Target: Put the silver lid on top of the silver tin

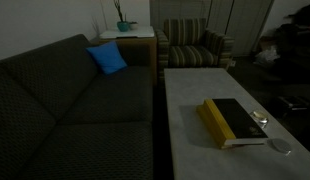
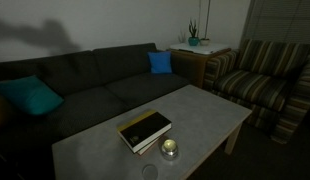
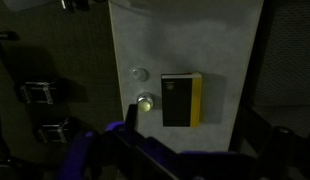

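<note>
In an exterior view, the silver lid (image 1: 281, 146) lies flat on the table (image 1: 195, 100), apart from the silver tin (image 1: 260, 118), which sits just beside the book (image 1: 233, 122). Nothing of your task is done yet.

In an exterior view from elsewhere, the tin (image 2: 170, 149) stands uncovered and the lid (image 2: 148, 171) is near the table edge.

In the wrist view, your gripper (image 3: 135, 140) hangs above the tin (image 3: 146, 102), jaws wide and empty, with the lid (image 3: 140, 74) just beyond. You have yet to pick the lid up, carry it over and set it on the tin.

No readable text, black-and-yellow book (image 3: 178, 100) cover illegible (dim, too small to tell)
</note>
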Robot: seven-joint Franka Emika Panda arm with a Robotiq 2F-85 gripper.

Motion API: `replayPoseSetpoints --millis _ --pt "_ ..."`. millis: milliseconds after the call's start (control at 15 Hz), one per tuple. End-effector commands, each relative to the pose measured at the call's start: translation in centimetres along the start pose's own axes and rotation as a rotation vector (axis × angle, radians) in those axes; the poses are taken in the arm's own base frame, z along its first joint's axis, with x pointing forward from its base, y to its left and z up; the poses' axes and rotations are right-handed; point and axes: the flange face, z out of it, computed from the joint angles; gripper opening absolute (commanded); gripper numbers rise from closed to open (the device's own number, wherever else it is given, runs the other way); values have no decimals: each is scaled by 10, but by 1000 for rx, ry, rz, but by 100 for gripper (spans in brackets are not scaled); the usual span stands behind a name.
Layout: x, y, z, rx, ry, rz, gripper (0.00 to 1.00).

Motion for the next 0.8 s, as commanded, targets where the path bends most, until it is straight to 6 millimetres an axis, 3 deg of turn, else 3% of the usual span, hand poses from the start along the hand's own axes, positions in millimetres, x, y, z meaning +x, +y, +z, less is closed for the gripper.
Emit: replayPoseSetpoints --millis 0,400,733 --pt "0 0 -1 0 -1 0 100" --pt "14 1 0 -26 -4 -32 100" --pt "31 7 17 -137 3 -98 100"
